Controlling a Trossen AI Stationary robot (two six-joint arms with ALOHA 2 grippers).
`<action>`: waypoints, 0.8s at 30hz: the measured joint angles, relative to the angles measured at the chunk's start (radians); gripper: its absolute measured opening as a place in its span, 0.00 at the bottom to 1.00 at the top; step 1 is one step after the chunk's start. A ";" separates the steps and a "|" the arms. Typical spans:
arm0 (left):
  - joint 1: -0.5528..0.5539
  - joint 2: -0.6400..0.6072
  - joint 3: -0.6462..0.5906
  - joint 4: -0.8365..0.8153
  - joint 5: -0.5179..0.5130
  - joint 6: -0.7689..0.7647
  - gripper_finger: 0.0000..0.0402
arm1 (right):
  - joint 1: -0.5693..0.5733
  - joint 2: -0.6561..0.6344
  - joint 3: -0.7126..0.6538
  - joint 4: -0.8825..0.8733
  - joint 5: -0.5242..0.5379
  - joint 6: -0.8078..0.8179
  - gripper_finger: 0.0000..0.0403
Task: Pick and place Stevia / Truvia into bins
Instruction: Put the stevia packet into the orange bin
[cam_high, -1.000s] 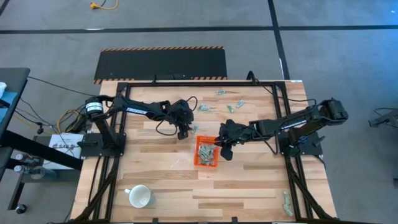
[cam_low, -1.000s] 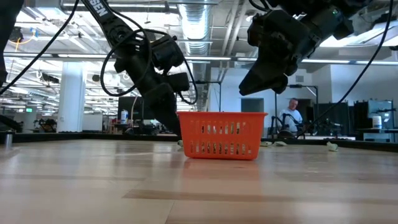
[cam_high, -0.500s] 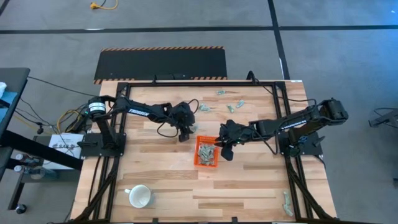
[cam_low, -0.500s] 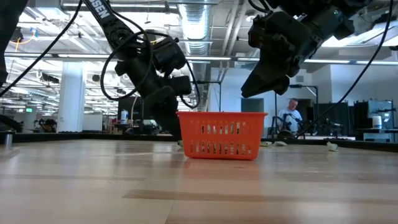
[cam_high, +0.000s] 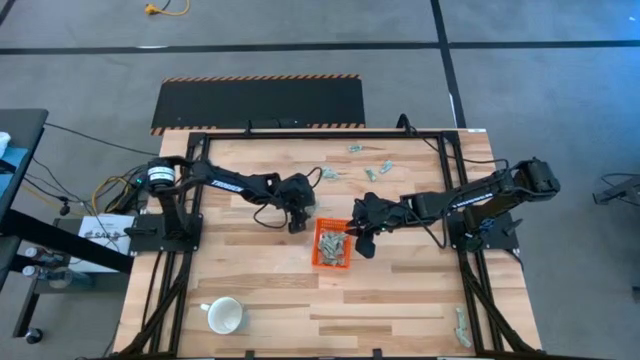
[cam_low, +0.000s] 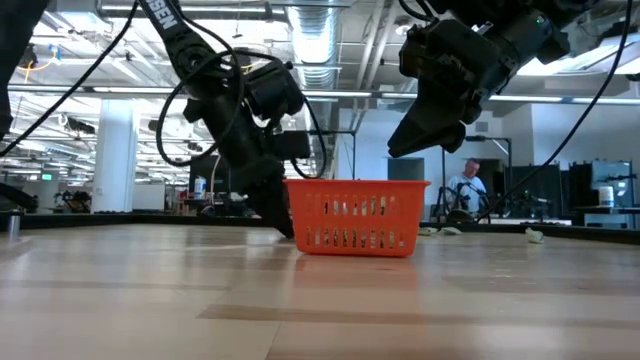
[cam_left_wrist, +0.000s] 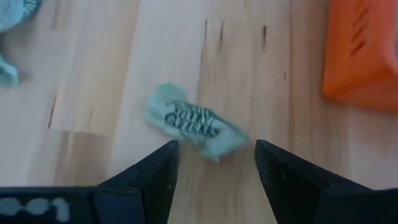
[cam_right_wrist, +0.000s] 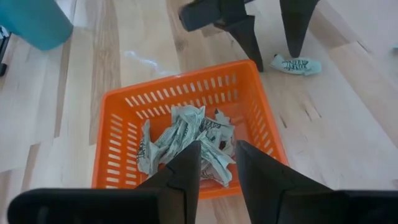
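Note:
A pale green Stevia sachet (cam_left_wrist: 194, 129) lies flat on the wooden table beside the orange bin (cam_left_wrist: 364, 56). My left gripper (cam_left_wrist: 214, 158) is open and tilted down over this sachet, one finger on either side of its near end, touching nothing. In the right wrist view the same sachet (cam_right_wrist: 297, 64) shows just past the bin's far corner. My right gripper (cam_right_wrist: 217, 163) hovers open above the bin (cam_right_wrist: 118, 162), which holds several crumpled sachets (cam_right_wrist: 180, 137). From above, my left gripper (cam_high: 297, 220) is left of the bin (cam_high: 333, 266) and my right gripper (cam_high: 353, 240) over its right side.
More loose sachets (cam_high: 378, 168) lie scattered toward the table's far edge, and a few (cam_high: 462, 325) near its right front corner. A white mug (cam_high: 225, 316) stands at the front left. A person (cam_low: 465, 185) sits in the room behind.
My left gripper has sunk toward the table and moved a little toward the orange bin, coming down over the loose sachet. My right gripper has kept still above the bin.

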 joint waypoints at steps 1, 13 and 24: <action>0.000 0.010 0.004 0.008 0.001 0.000 0.51 | 0.000 0.000 0.000 -0.002 0.000 0.000 0.24; 0.000 0.023 0.014 0.036 0.004 0.019 0.44 | 0.000 0.000 0.000 -0.032 0.016 0.001 0.24; 0.000 0.025 0.014 0.053 0.000 0.038 0.04 | 0.000 -0.010 0.000 -0.052 0.059 -0.001 0.23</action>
